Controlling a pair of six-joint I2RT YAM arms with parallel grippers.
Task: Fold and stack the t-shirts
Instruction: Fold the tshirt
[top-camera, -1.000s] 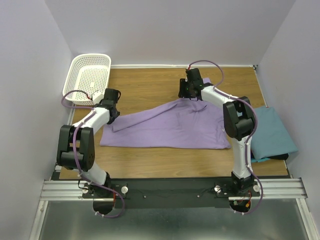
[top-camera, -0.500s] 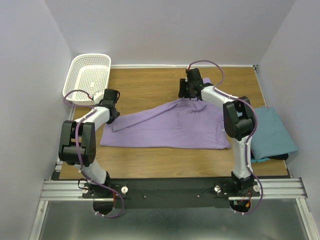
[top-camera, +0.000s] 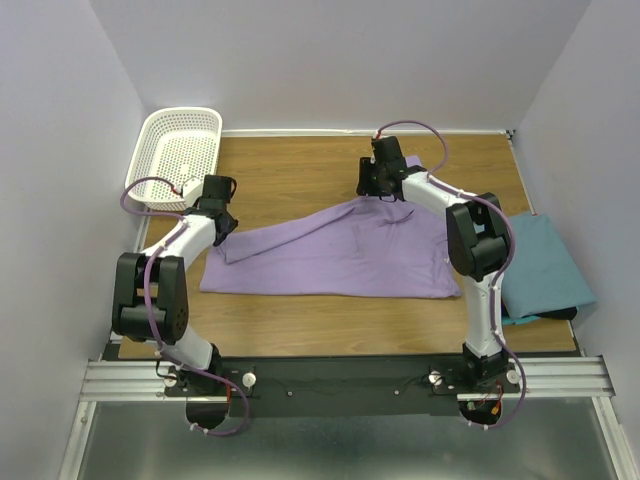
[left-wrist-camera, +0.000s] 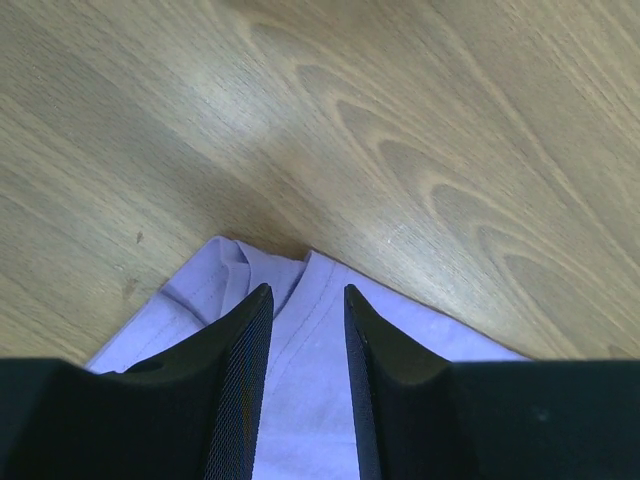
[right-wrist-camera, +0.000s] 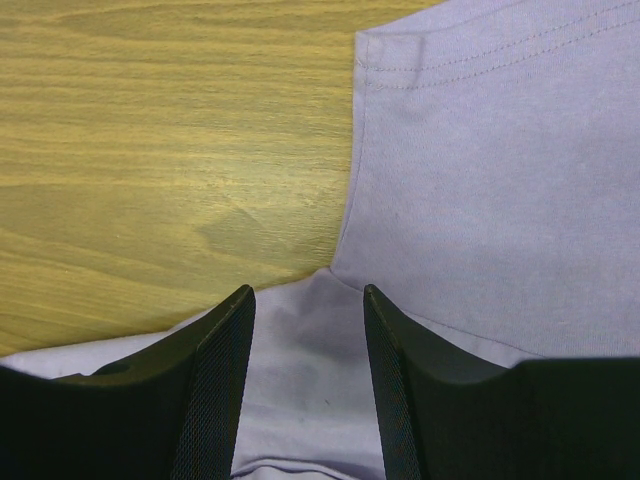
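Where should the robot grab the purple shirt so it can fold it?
Probably at two spots on its edge, coming in at a slant from above. The purple shirt lies flat on the table, so only its edges give something to pinch. Its left corner sits inside the open left hand. The notch where sleeve meets body sits inside the open right hand.

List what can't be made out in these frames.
Top view: the lavender shirt has its far edge hidden under the right claw and its wrist.
Top view: the teal shirt is partly behind the right arm; its fold layers are too small to count.
Wrist views: whether the left claw or the right claw touches cloth. There is no height cue, and the claw bodies block the bottom.
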